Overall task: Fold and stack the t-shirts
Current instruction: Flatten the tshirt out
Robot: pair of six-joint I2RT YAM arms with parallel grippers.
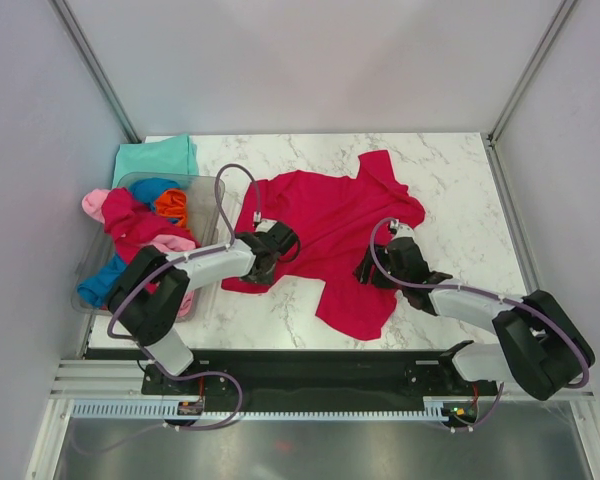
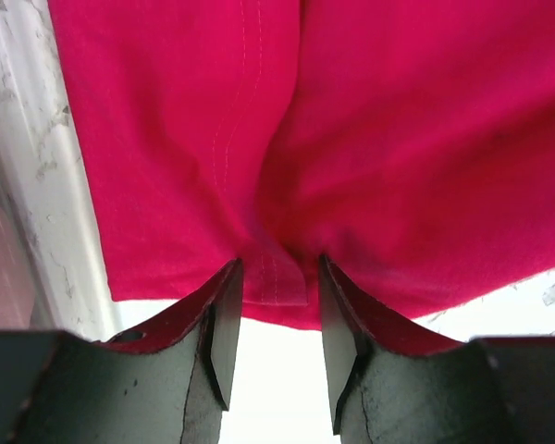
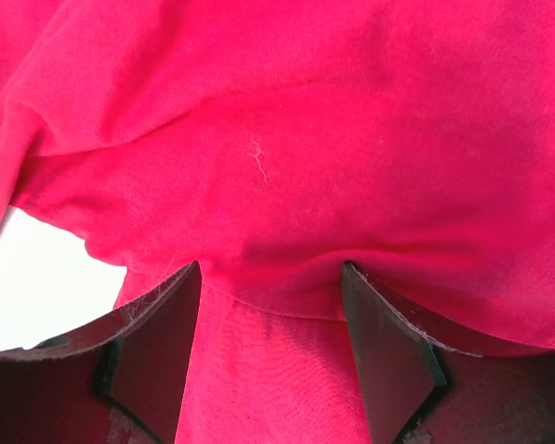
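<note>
On the white marble-patterned bench (image 1: 450, 190), a large crimson-red cloth t-shirt (image 1: 325, 215) is spread crumpled at the centre. Its hem is pinched by the left hand (image 2: 276, 347); a fold lies between the fingers of the wider right hand (image 3: 270, 356). Uneven pulling could bunch the cloth.

large t-shirt (image 1: 325, 235) spread mid-table | bin (image 1: 208, 190) left of it, holding heaped shirts (image 1: 135, 225) | folded shirt (image 1: 155, 157) behind bin | grippers at near hem

red shirt (image 1: 325, 230) | edges cropped in both wrist views | bin (image 1: 208, 190) contents tangled (count unclear)
</note>
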